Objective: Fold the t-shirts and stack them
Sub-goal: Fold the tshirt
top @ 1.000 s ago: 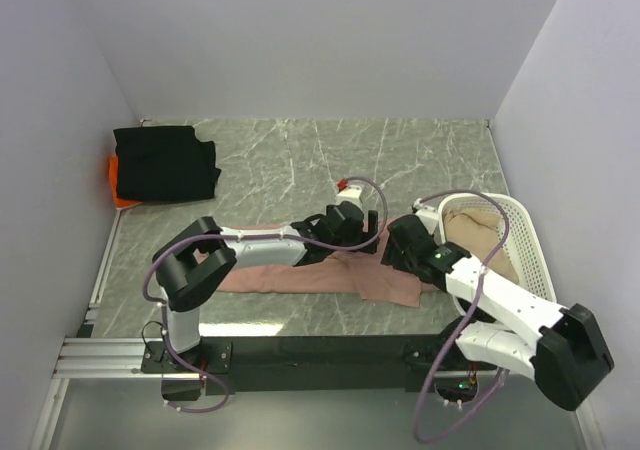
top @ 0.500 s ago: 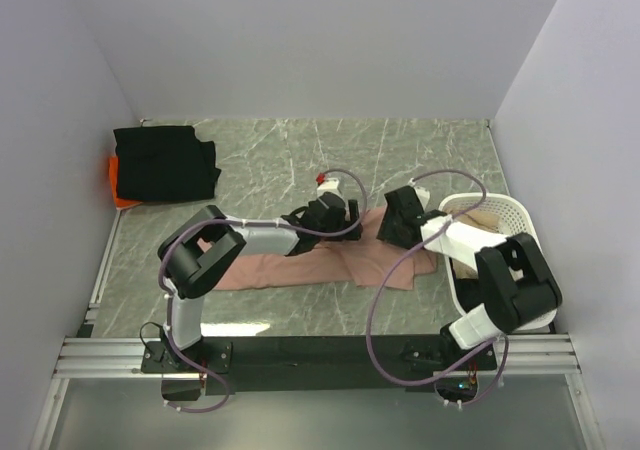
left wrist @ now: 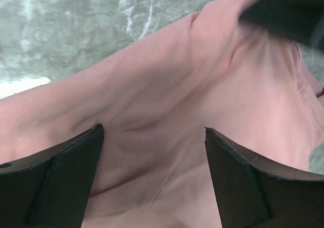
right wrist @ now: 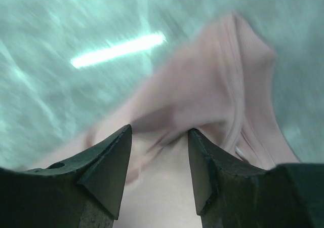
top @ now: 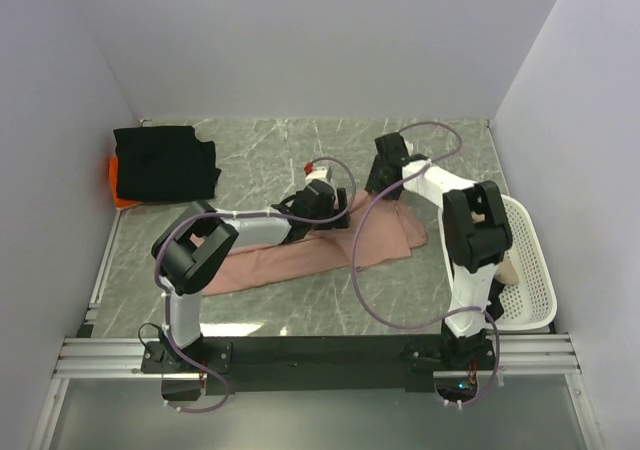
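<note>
Since one second ago my right arm went away from me, toward 12 o'clock, and my left toward 10 o'clock, and the pink t-shirt [top: 300, 260] went with them; my right arm also left the basket [top: 531, 232] and now reaches to about 1 o'clock of the table [top: 270, 145].

My left gripper [top: 325, 204] is over the far edge of the pink t-shirt, near the table's middle. In its wrist view the jaws stand wide apart and the cloth lies flat across the gap, so this gripper is open.

My right gripper [top: 384, 176] is at 1 o'clock from the left one, at the far right corner of the same shirt. In its wrist view a ridge of pink cloth stands between the fingers [right wrist: 109, 162], but the picture is blurred and I cannot tell if they pinch it.

The shirt lies as a long band from 8 o'clock to 2 o'clock.

The black t-shirt [top: 165, 160] lies at 10 o'clock on the orange t-shirt [top: 117, 186]. The basket is at 4 o'clock.
</note>
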You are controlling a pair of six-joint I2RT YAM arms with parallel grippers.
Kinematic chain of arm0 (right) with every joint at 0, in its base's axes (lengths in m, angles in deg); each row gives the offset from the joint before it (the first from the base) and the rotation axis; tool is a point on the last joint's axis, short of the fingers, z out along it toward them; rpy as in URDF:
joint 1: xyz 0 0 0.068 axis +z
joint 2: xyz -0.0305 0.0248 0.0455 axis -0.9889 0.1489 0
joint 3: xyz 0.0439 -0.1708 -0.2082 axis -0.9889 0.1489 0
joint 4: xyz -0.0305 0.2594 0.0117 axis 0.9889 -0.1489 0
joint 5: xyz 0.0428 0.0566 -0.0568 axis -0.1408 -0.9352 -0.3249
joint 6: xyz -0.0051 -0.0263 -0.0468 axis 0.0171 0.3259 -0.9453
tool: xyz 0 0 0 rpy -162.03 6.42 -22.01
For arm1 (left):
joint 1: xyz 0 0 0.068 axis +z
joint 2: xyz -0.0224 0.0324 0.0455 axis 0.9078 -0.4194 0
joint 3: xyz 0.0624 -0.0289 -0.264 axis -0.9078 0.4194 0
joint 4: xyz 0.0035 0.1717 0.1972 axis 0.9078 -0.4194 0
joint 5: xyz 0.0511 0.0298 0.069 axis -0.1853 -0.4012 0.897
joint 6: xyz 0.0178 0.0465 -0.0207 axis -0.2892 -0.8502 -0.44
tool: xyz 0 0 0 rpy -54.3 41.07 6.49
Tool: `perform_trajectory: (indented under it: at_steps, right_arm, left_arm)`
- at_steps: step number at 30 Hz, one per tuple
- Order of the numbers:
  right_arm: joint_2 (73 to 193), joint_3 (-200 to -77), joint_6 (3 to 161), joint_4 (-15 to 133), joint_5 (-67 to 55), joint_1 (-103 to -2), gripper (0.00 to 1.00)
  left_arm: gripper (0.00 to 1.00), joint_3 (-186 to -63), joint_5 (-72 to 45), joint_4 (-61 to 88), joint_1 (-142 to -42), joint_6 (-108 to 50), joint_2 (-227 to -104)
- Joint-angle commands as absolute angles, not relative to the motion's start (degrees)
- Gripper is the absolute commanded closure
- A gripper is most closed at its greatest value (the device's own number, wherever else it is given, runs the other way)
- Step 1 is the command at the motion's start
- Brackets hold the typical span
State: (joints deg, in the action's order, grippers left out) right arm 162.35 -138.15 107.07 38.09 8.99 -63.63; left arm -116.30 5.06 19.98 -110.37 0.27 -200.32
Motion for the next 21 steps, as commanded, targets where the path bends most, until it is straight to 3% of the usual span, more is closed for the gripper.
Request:
perform_trajectory:
  at_steps: [1, 8, 15, 21]
  right_arm:
    - [166.4, -147.6, 104.3, 34.4, 7.9, -64.3, 0.46]
    - [164.6, -151.5, 102.5, 34.9, 5.4, -64.1, 0.48]
    - [149.9, -137.6, 102.3, 37.7, 5.8, -63.0, 0.48]
    - [144.9, -128.7, 103.1, 38.1, 7.5, -59.0, 0.48]
  left_arm:
    - [0.12, -119.5, 6.9, 16.0, -109.9, -3.0, -194.9]
    - [0.11, -113.3, 9.5, 14.7, -109.0, -3.5, -186.8]
    - [0.10, -100.8, 13.3, 15.2, -108.2, -1.1, -183.4]
    - [0.09, -94.7, 14.5, 16.0, -107.1, 0.5, -181.9]
